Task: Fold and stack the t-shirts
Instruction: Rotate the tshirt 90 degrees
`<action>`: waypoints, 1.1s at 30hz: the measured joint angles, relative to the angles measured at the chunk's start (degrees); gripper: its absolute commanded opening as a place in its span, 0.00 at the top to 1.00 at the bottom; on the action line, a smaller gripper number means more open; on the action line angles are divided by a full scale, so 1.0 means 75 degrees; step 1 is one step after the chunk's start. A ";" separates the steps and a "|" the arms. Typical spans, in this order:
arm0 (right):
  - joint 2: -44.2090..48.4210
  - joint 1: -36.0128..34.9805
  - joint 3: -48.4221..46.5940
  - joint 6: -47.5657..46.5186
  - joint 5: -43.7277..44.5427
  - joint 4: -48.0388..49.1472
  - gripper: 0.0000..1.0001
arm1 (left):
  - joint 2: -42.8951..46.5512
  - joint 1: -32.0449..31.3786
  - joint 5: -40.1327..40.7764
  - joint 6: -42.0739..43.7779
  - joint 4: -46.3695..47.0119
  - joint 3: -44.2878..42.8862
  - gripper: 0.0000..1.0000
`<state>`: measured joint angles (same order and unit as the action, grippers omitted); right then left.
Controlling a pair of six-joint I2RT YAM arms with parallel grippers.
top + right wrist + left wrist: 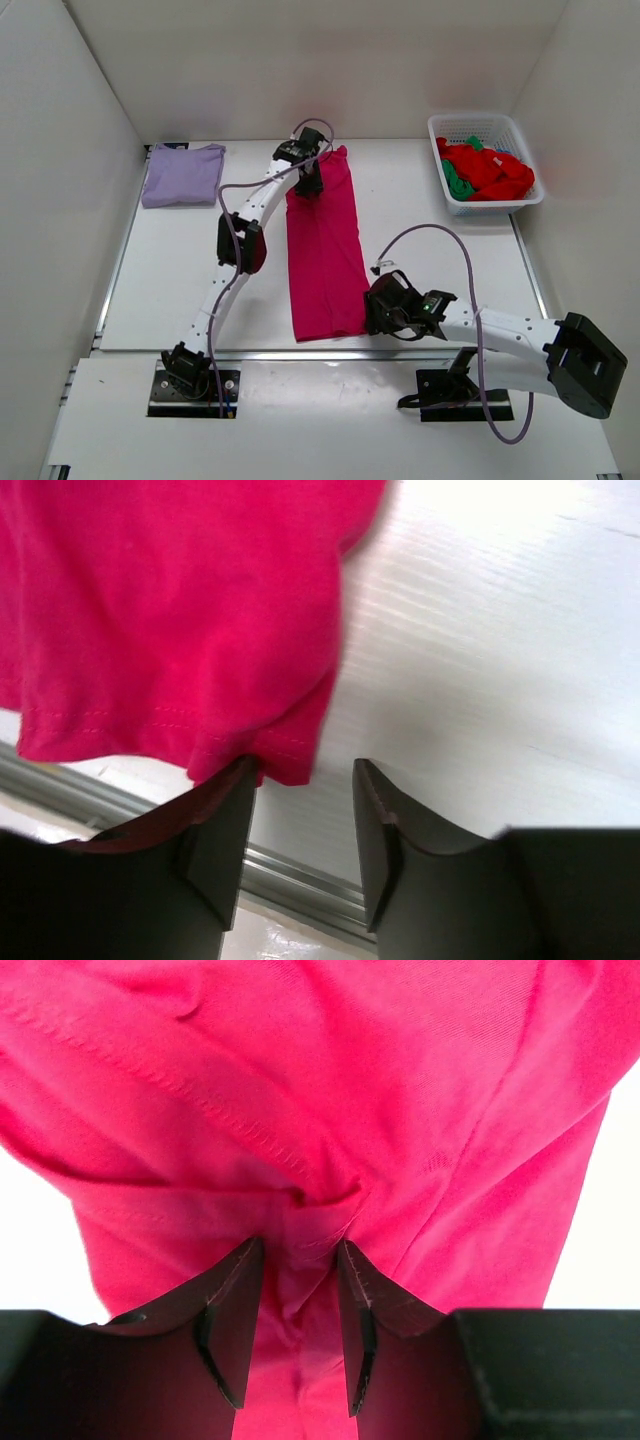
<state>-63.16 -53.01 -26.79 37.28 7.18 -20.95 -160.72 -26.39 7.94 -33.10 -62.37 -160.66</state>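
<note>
Magenta-pink soft cloth t-shirt (322, 250), folded into a long narrow strip, lies in the middle of a matte white table (170, 280) and runs from the near edge away toward the back. At its near right corner sits the right gripper (305, 770). Its two dark fingers stand apart with bare table showing between them. The stitched hem corner just overlaps the tip of one finger, and nothing is clamped. A silver metal rail (300, 870) runs along the table edge just below that hem. The cloth is smooth along most of its length. At the far end it bunches into soft puckered folds where the left gripper (298, 1245) has its fingers part open around a gather of the fabric. Farther back on the left, a pale lavender t-shirt (183, 174) lies folded into a neat rectangle, well apart from the pink one. In the far right corner stands a white plastic lattice basket (470, 118) holding crumpled red and green t-shirts (490, 168). Plain white walls (320, 60) enclose the table on three sides.
</note>
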 measured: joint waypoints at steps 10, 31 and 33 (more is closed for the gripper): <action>0.0933 -0.0224 -0.0303 0.0122 0.1026 -0.0702 0.41 | 0.2145 0.0090 0.0627 0.0530 -0.1617 0.0356 0.51; 0.0831 0.0283 -0.0286 0.0277 0.1323 -0.0892 0.48 | 1.6259 0.0487 -0.0918 -0.1087 0.1542 1.6699 0.52; 0.0609 0.0108 -0.0286 0.0437 0.1282 -0.0799 0.48 | 1.6498 -0.0143 -0.1035 -0.1553 0.1818 1.7553 0.52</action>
<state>-58.59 -52.21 -28.93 40.56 16.80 -26.94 -36.99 -27.46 0.19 -44.75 -48.73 -29.02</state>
